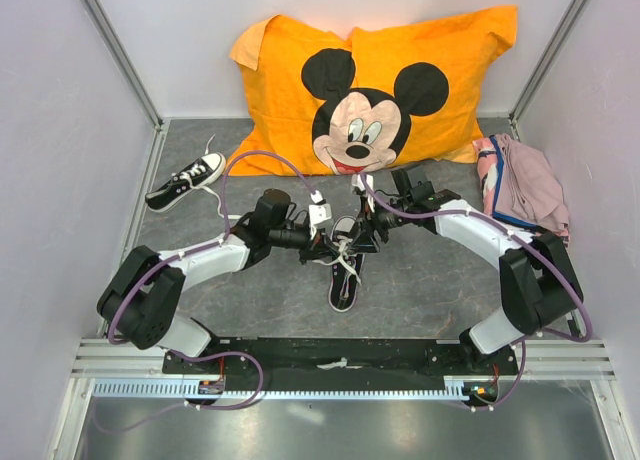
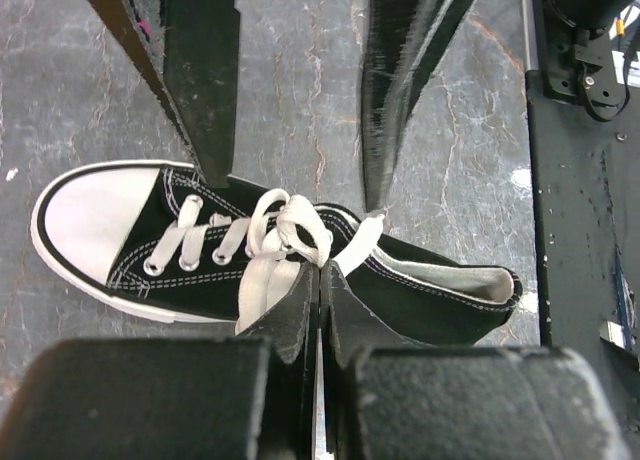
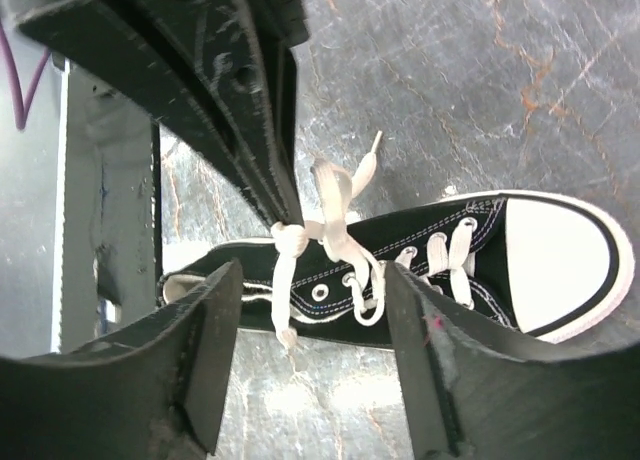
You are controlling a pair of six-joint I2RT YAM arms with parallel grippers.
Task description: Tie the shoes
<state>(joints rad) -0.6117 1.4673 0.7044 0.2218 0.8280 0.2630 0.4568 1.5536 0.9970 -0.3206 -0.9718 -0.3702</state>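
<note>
One black sneaker with white laces lies between both grippers at the table's middle, on its sole. In the left wrist view its toe cap points left. My left gripper is shut on a white lace at the shoe's tongue. In the right wrist view its closed fingers pinch the lace loop above the shoe. My right gripper is open and empty, its jaws straddling the laces above the shoe. The second sneaker lies at the back left, away from both grippers.
A large orange Mickey Mouse pillow leans against the back wall. A folded pink cloth lies at the right wall. White walls with metal rails enclose the grey mat on three sides.
</note>
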